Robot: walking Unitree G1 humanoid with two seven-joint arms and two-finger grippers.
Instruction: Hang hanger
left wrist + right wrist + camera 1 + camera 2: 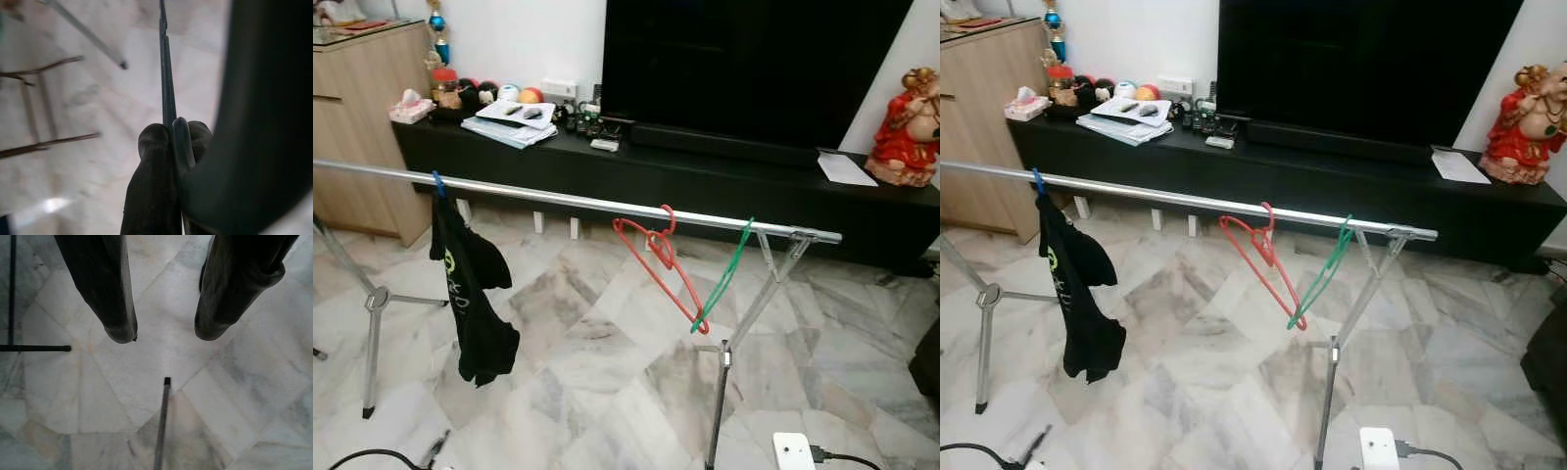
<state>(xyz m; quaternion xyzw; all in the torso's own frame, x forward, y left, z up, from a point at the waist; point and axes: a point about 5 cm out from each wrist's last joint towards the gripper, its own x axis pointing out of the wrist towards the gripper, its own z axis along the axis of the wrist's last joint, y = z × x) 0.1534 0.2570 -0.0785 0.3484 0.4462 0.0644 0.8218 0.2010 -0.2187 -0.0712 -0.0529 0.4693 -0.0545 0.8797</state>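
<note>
Overhead, so to speak, a large dark television [754,69] stands on a long black cabinet [705,186] against the white wall, with a pale wooden cupboard [362,127] at the cabinet's left end and a red figurine [909,132] on its right end; papers and small round objects [509,113] crowd the cabinet's left part. Before it, a silver clothes rail [568,199] crosses the marble floor [587,372] on thin metal legs. From the rail's left part hangs a black garment [470,294] on a blue hook. Nearer the right end a red hanger [656,259] hangs by its hook, tilted, and just beside it a green hanger [724,276] slants down from the rail so that their lower tips meet or overlap. A white box [795,450] with a black cable lies on the floor at the lower right. The left gripper [171,142] is pressed together on a thin dark bar [166,78], perhaps a hanger's edge, though the blur leaves that unsure. The right gripper [164,335] points down at the floor, fingers spread with nothing between them
</note>
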